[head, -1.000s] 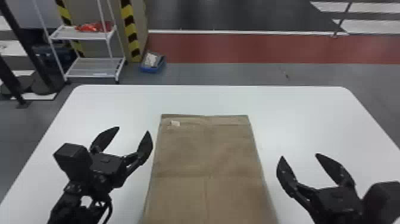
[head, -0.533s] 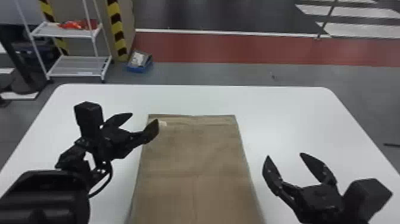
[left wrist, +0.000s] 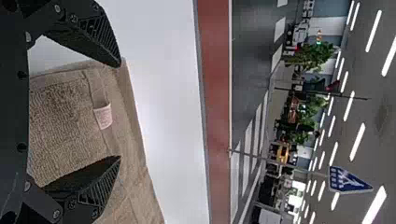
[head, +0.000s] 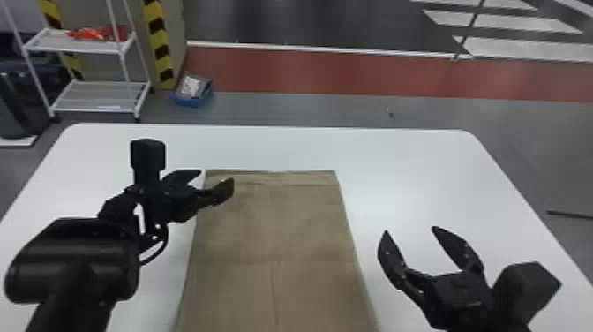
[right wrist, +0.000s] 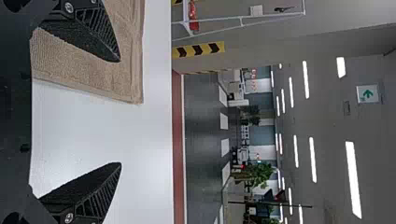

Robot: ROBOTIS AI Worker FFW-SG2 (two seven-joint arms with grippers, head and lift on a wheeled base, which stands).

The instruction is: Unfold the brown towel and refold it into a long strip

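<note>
The brown towel [head: 273, 229] lies flat on the white table [head: 406, 167], about midway between its left and right sides, its far edge set back from the table's far edge and its near part running out at the head view's bottom. A crease crosses it, and another runs lengthwise through the near part. The left gripper [head: 215, 175] is at the towel's far left corner with its fingers spread and only a gap between them; in the left wrist view, the pale label [left wrist: 103, 116] near the towel's edge appears between those fingers. One finger covers a bit of the towel in the head view, and whether it touches the cloth I cannot tell. Its black arm [head: 75, 260] hides much of the table to the towel's left. The right gripper [head: 410, 232] is to the right of the towel, likewise spread wide and pinching nothing; in the right wrist view one finger overlaps the cloth. Beyond the table, at the far left, is a white rack [head: 77, 46] with something red [head: 95, 33] on its upper shelf, next to a post with black and yellow stripes [head: 159, 35]. A blue box [head: 193, 100] sits on the floor near it, in front of a red floor band [head: 353, 75]. A thin dark rod [head: 569, 214] shows past the table's right side.
</note>
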